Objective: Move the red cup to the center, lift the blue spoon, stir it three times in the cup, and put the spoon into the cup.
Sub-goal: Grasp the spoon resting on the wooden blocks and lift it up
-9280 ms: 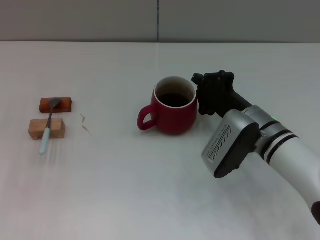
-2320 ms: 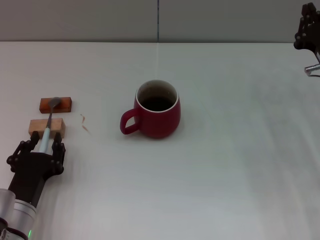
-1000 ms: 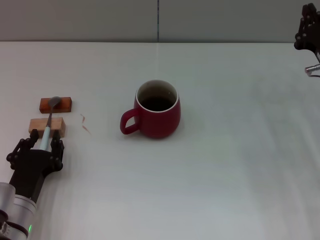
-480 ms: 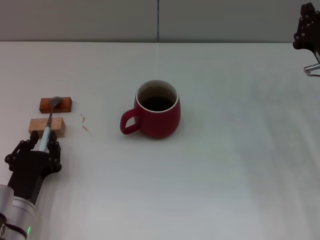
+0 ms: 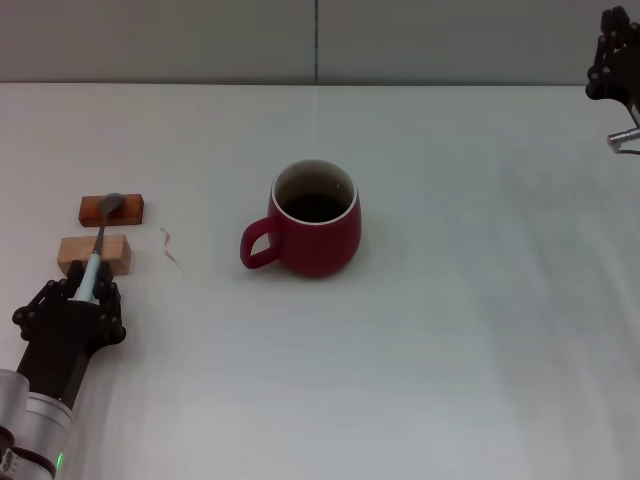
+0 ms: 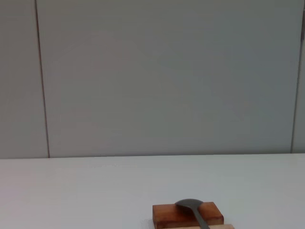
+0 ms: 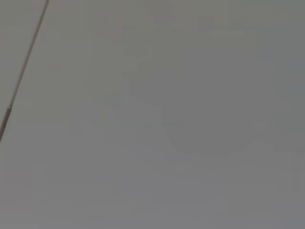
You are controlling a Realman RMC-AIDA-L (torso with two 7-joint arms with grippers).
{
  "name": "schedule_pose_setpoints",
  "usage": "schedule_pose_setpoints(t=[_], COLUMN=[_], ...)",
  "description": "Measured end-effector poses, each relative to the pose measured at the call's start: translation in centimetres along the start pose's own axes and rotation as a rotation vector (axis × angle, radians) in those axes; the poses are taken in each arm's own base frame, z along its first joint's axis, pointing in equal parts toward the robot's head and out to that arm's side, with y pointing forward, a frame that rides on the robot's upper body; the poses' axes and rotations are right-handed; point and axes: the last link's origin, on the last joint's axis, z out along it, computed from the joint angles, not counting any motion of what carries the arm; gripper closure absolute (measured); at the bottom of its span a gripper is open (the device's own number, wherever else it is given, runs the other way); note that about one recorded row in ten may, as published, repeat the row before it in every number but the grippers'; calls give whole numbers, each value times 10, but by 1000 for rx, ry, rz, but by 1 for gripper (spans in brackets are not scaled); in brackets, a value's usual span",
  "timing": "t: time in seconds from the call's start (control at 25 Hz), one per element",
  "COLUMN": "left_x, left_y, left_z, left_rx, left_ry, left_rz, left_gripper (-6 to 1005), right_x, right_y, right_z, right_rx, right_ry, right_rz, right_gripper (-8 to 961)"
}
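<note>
The red cup (image 5: 318, 230) stands upright near the table's middle, its handle pointing to my left. The blue spoon (image 5: 93, 266) lies across two wooden blocks at the far left, its grey bowl on the farther block. The bowl also shows in the left wrist view (image 6: 189, 205). My left gripper (image 5: 90, 292) is low at the near end of the spoon, partly open and closing, with one finger on each side of the pale blue handle. My right gripper (image 5: 612, 58) is parked high at the far right edge, away from everything.
A red-brown block (image 5: 128, 208) and a lighter wooden block (image 5: 116, 253) hold the spoon off the table. A small curled scrap (image 5: 171, 247) lies between the blocks and the cup. The grey wall runs behind the table's far edge.
My left gripper has come down to the spoon handle and its fingers have drawn closer to it. The cup has shifted slightly left, and the right arm has moved up and away to the far right; the spoon has not moved.
</note>
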Motion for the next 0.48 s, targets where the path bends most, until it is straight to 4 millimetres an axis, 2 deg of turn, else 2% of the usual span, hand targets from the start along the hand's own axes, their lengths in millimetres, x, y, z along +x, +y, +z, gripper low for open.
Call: schedule_pose_setpoints(t=[0.48], left_x=[-1], left_y=[0], left_z=[0], left_rx=[-1], left_ry=[-3], left_rz=[0], left_gripper=[751], right_x=[1], right_y=[-1], right_z=[-1], right_rx=[3], right_ry=[0], right_rz=[-2], right_gripper=[924])
